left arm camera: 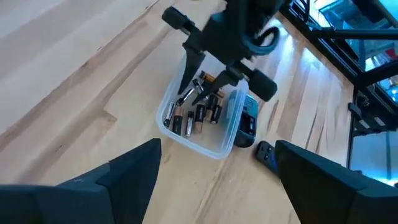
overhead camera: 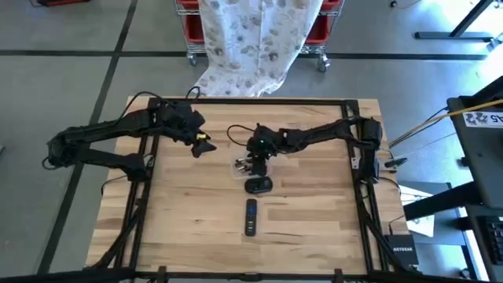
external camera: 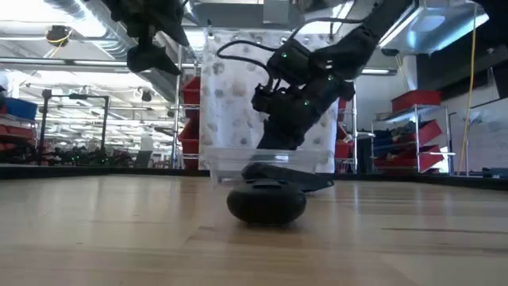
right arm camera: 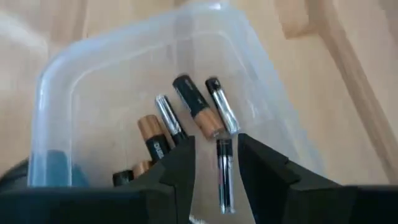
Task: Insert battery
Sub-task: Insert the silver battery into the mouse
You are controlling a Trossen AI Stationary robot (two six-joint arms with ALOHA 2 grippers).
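We see the right arm reaching in from the table's three-o'clock edge, stretched across toward the centre and bent downward at the wrist, so that the right gripper (overhead camera: 257,163) points straight down into a clear plastic container (left arm camera: 219,146) of batteries (left arm camera: 200,112). In the right wrist view its two dark fingers (right arm camera: 177,167) stand a narrow gap apart, astride a slim battery (right arm camera: 224,175) lying on the container floor; we cannot tell whether the pads already press on it, so the jaws read as parted but nearly closed around it. Other loose batteries, black and copper-topped, lie just beyond the fingertips.

The left arm comes from the nine-o'clock side, elbow folded back, its wrist raised above the wood. The left gripper (overhead camera: 203,146) hangs in the air at about ten o'clock from the container, well clear of the table (overhead camera: 189,212), with its jaws released wide and holding nothing.

At six o'clock from the container, touching or just beside it, sits a rounded black device (overhead camera: 258,185). Farther along the same six-o'clock line, apart from both, a black remote control (overhead camera: 251,218) lies flat on the table.
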